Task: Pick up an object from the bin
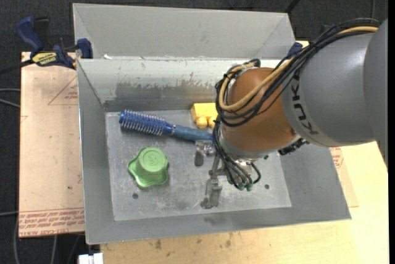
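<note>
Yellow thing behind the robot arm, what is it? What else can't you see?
Yellow thing: camera view; the arm's orange cover hides most of it, so its kind is unclear.
Blue hairbrush: its handle end runs under the arm.
Bin: the arm covers the right part of its floor.
Gripper: open or shut, cannot tell.

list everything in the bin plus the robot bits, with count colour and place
hairbrush: 1, blue, across the back of the bin floor, bristle head to the left, handle running toward the arm
round cap: 1, green, front left of the floor
block: 1, yellow, back of the floor, partly hidden by the arm's orange cover
bin: 1, grey metal, holds all three
arm: 1, grey with orange cover and cables, reaching in from the right
hand: 1, dark metal, low over bare floor right of the round cap
</note>
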